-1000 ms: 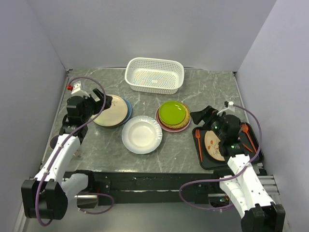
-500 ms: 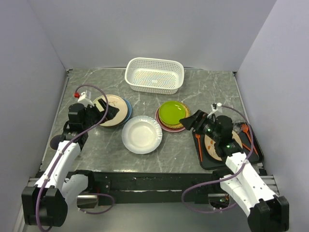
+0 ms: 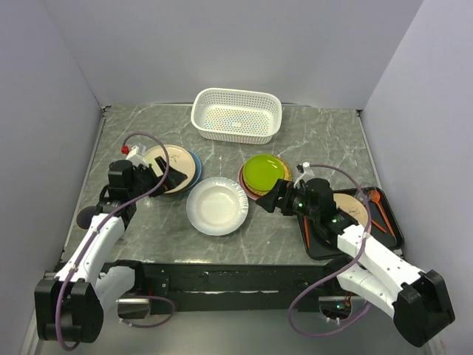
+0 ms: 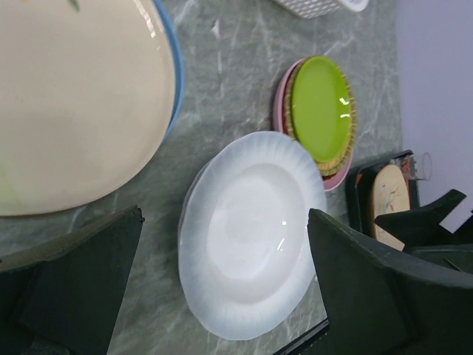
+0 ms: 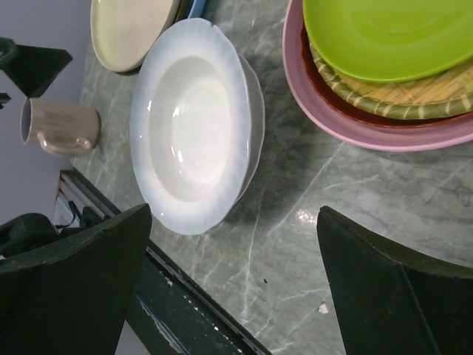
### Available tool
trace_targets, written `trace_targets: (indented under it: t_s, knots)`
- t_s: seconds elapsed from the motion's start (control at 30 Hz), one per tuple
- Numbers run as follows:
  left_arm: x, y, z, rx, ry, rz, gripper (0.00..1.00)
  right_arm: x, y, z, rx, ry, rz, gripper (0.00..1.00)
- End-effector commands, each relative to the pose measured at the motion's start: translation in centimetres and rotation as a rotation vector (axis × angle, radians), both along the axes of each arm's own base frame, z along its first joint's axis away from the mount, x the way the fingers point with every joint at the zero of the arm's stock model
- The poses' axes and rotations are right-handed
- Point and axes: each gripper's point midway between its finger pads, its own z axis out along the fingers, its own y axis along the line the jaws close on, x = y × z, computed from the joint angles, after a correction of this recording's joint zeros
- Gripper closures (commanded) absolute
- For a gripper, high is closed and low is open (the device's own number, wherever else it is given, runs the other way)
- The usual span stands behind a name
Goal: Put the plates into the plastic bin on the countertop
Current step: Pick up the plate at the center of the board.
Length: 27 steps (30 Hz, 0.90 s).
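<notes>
The right gripper [image 3: 267, 198] looks set to take either the white plate [image 3: 216, 205] or the stack [image 3: 264, 174] beside it. I cannot tell which, as it hangs low over the counter [image 3: 318, 140] between the two, just right of centre in the top view. Its jaws stand wide apart with nothing between them. The right wrist view shows the white plate at upper left and the lime plate [image 5: 392, 33] topping the stack at upper right. For the white plate, the best grip is probably its right rim, which curves up off the counter. One finger should slide under that lip and the other over it, closing only once the rim sits deep between them, since a glazed plate held by a thin edge may pivot or slip. The bin [image 3: 236, 115] sits well apart at top centre with no plate in it and looks about half again as wide as a plate, so a plate should go in level and centred. The right arm stretches in from the lower right, forearm low, wrist pointing toward frame left. The left gripper [image 3: 157, 177], likewise wide open and empty, sits at the edge of the cream plate [image 3: 174, 166] at centre left, its arm folded along the left side.
</notes>
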Motion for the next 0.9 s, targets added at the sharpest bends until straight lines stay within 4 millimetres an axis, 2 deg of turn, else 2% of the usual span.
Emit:
trace_targets:
  t_s: [0.0,0.23,0.4,0.5,0.87]
  knots:
    - [-0.2,0.5,-1.5,0.018,0.095,0.024,0.01,0.7,1.2,1.6,0.007,-0.07,0.047,0.0]
    - [-1.4,-0.5,-2.6,-0.046,0.123,-0.015,0.04,1.6,2.4,0.5,0.01,-0.038,0.071,0.0]
    - [-2.4,-0.6,-4.4,-0.043,0.178,-0.022,0.13,1.7,3.1,-0.7,0.018,-0.003,0.085,0.0]
    - [-2.5,-1.0,-4.4,-0.061,0.181,-0.037,0.18,1.5,3.5,-1.1,0.036,0.005,0.096,0.0]
    - [-3.0,-1.8,-6.8,-0.111,0.204,-0.047,0.39,0.3,3.8,-1.8,0.075,0.038,0.111,0.0]
